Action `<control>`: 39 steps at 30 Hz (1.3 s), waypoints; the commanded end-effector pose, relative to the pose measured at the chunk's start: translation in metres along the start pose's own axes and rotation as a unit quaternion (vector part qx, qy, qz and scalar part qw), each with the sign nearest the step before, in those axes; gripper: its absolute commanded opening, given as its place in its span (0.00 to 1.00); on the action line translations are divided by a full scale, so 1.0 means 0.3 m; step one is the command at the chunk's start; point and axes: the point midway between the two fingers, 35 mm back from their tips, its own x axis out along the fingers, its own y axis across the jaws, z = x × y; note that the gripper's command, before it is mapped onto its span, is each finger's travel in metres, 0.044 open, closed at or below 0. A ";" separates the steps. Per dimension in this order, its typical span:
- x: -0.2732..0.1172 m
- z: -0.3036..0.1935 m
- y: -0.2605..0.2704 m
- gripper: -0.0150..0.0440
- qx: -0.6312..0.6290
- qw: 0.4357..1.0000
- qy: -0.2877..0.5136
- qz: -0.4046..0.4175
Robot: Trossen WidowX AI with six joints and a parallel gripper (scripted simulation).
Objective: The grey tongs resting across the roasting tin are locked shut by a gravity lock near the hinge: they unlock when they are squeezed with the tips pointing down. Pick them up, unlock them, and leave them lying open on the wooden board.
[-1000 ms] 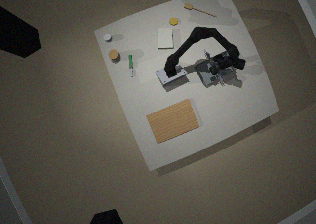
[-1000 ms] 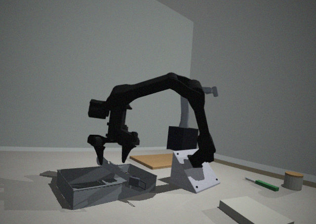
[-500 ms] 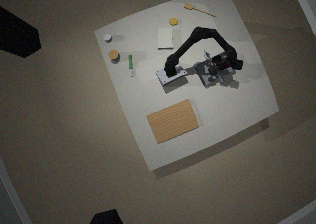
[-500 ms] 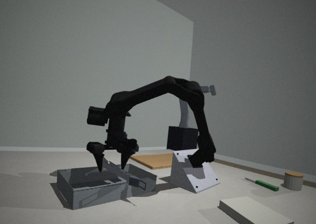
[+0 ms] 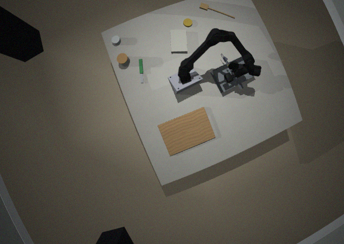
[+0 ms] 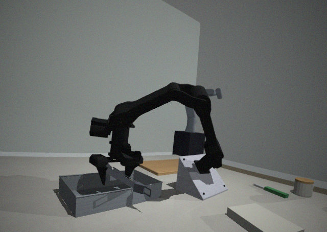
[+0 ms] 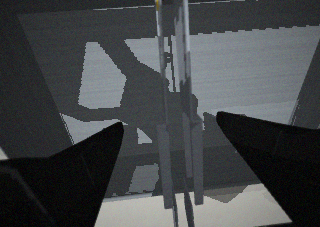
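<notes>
The grey tongs [image 5: 224, 58] [image 6: 120, 175] [image 7: 198, 167] rest across the grey roasting tin [image 5: 226, 92] [image 6: 84, 205] [image 7: 245, 62], with one end out past the tin's rim. Their two arms lie close together in the wrist view. My gripper [image 6: 116, 180] [image 7: 170, 121] is open and points down over the tin. Its fingertips stand on both sides of the tongs, with a gap on each side, and hold nothing. In the top view the arm hides the middle of the tongs. The wooden board [image 5: 186, 131] [image 6: 161, 166] lies flat with nothing on it.
A white block [image 5: 178, 41] [image 6: 263, 216], a yellow disc [image 5: 187, 22] and a wooden spatula [image 5: 203, 6] lie on the table. A green-handled knife [image 5: 141, 65] [image 6: 276, 191], an orange-lidded jar [image 5: 122, 58] [image 6: 303, 187] and a white cylinder [image 5: 115, 40] are beyond the arm's base.
</notes>
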 end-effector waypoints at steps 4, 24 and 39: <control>0.035 0.000 0.015 1.00 0.006 1.000 -0.006 0.004; 0.022 0.001 0.004 0.37 0.001 1.000 -0.001 0.001; -0.053 -0.008 -0.009 0.00 0.002 1.000 0.000 0.002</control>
